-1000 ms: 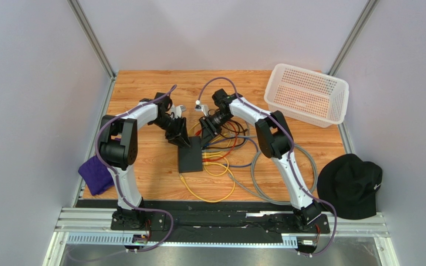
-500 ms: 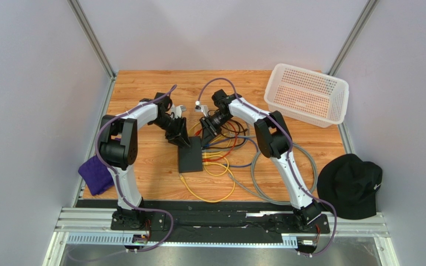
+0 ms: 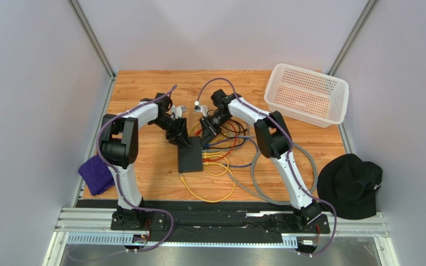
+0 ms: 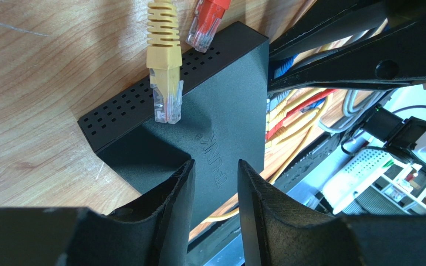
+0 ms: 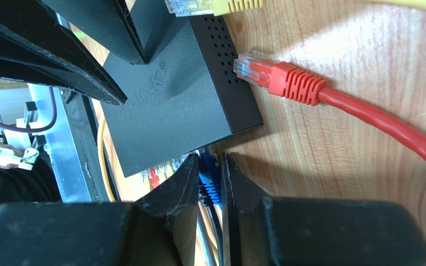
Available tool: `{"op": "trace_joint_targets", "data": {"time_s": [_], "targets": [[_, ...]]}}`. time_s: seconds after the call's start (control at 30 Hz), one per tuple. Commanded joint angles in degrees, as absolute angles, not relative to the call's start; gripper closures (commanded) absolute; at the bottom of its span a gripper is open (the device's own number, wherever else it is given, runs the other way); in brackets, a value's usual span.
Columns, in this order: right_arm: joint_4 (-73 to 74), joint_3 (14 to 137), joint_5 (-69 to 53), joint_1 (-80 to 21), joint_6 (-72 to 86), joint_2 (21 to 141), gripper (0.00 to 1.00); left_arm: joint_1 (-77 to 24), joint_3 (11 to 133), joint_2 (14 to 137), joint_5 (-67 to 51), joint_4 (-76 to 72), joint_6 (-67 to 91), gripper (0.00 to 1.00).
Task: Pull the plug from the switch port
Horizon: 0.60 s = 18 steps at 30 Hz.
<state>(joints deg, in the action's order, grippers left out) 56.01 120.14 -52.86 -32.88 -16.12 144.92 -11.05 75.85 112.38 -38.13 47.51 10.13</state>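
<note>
The switch (image 3: 190,156) is a flat black box lying mid-table, also seen in the left wrist view (image 4: 221,100) and the right wrist view (image 5: 182,105). My left gripper (image 4: 215,165) is open, its fingertips resting down on the switch's top face (image 3: 183,138). My right gripper (image 5: 210,157) is at the switch's socket edge (image 3: 206,133). Its fingers press both sides of a blue plug (image 5: 211,185) that sits in a port. More plugs fill the sockets beside it, partly hidden.
A loose yellow plug (image 4: 165,83) and a loose red plug (image 5: 287,80) lie by the switch's vented side. Tangled cables (image 3: 226,158) spread right of the switch. A white basket (image 3: 307,94) stands back right, a black cap (image 3: 351,185) near right, a purple cloth (image 3: 96,174) near left.
My right gripper's fingers have closed in onto the blue plug. The left arm and the switch have not moved.
</note>
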Motion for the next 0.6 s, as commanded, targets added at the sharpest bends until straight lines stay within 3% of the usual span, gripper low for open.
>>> {"op": "trace_joint_targets", "data": {"time_s": [0.0, 0.47, 0.57], "targets": [[56.33, 117.69, -39.64, -35.16, -19.68, 147.39, 1.0, -10.81, 76.82, 114.78, -35.51, 46.67, 8.09, 0.56], [57.04, 115.93, -37.97, -34.72, -20.92, 146.25, 1.0, -11.07, 77.17, 116.01, -36.39, 46.84, 8.09, 0.57], [60.1, 121.08, -38.23, -34.63, -22.49, 147.65, 1.0, -11.07, 77.17, 116.28, -36.74, 46.85, 8.09, 0.57]]}}
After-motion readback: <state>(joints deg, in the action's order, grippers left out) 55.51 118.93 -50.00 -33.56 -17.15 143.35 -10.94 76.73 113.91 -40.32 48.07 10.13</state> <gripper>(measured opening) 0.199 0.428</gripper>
